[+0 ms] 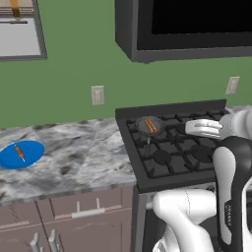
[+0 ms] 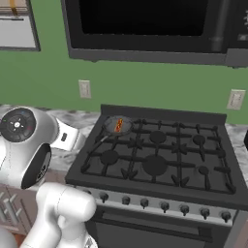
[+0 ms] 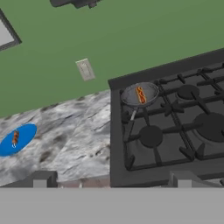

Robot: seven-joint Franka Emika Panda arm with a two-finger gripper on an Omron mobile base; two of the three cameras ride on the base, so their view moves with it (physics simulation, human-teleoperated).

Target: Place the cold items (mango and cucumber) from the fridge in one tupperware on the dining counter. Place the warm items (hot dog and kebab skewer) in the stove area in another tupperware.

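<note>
Arm: the white arm (image 1: 231,187) rose in front of the oven front, bent at the elbow, its forearm reaching toward the left edge of the range.
Gripper: the gripper (image 3: 112,180) hung above the front edge of the range, aimed across the grates toward the green wall; the two dark finger tips (image 3: 42,178) stood far apart with nothing between them.
Hot dog: the hot dog (image 3: 141,94), a reddish-orange sausage in a tan bun, lay tilted inside a small round grey pan (image 3: 139,93).
Pan: it sat on the back left burner of the black stove (image 2: 160,155), its thin handle pointing toward the front.
Kebab skewer: the kebab skewer (image 1: 19,152), a thin stick with orange-brown pieces, lay on a flat blue plate (image 1: 20,154).
Plate: it rested on the marbled worktop (image 1: 83,157) well to the left of the range, apart from the gripper.
Wall: a pale outlet (image 1: 98,95) sat above the worktop; a dark microwave (image 2: 150,29) hung over the range.
</note>
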